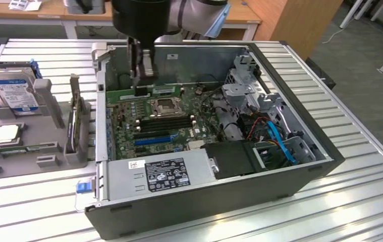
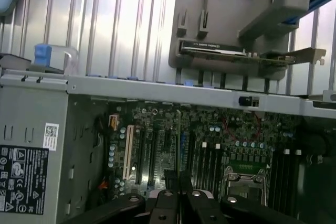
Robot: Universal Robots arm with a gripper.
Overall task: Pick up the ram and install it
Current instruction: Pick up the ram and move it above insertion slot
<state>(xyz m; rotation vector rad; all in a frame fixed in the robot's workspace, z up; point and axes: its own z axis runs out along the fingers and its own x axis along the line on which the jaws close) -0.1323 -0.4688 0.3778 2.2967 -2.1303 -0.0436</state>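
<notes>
The ram point(image 1: 165, 90) is grasped by the clenched end effector point(image 1: 141, 88) inside the open computer case point(image 1: 211, 201), above the motherboard's point(image 1: 125, 115) edge; the carry toward installation seems in hand, calling for square alignment over the black memory slots point(image 1: 167, 121)

desk point(image 1: 352, 201): ribbed bare metal, smooth, satin sheen. computer case point(image 1: 245, 204): outer shell dark, matt; inner walls unpainted grey sheet metal. power supply point(image 1: 122, 181): bare metal, printed paper labels. holder point(image 1: 46, 132): grey matt plastic. end effector point(image 2: 178, 178): black, smooth, slight gloss.
</notes>
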